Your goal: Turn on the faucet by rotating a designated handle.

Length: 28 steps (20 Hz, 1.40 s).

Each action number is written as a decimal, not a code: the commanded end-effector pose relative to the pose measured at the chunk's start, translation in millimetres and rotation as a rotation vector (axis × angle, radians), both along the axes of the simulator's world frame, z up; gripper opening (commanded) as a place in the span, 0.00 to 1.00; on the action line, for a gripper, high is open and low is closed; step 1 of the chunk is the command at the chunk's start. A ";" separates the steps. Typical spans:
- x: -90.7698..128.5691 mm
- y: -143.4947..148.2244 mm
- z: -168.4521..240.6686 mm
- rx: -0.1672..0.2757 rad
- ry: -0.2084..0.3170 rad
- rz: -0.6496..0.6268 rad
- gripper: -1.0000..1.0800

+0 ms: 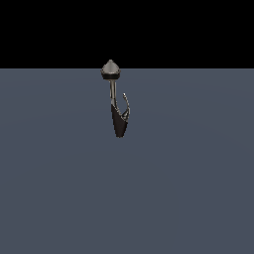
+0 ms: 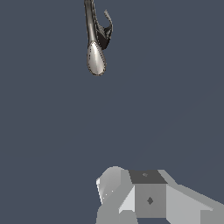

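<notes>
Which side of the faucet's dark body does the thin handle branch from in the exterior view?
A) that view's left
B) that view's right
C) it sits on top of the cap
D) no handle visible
B: in the exterior view the thin curved handle rises off the faucet on that view's right side of the dark body, well below the cone-topped cap.

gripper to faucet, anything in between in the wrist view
Nothing. In the wrist view the stretch between the gripper and the faucet is bare grey floor, and they are well apart.
</notes>
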State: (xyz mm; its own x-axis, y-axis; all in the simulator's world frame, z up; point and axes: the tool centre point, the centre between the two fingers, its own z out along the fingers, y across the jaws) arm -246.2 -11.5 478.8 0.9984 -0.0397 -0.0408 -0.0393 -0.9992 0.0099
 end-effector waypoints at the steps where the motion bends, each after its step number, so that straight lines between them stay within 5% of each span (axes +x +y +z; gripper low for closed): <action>1: 0.0 0.0 0.0 0.000 0.000 0.000 0.00; 16: 5.8 2.6 12.9 -0.002 -0.027 0.009 0.00; 28: 49.4 13.1 7.4 0.078 0.009 -0.112 0.00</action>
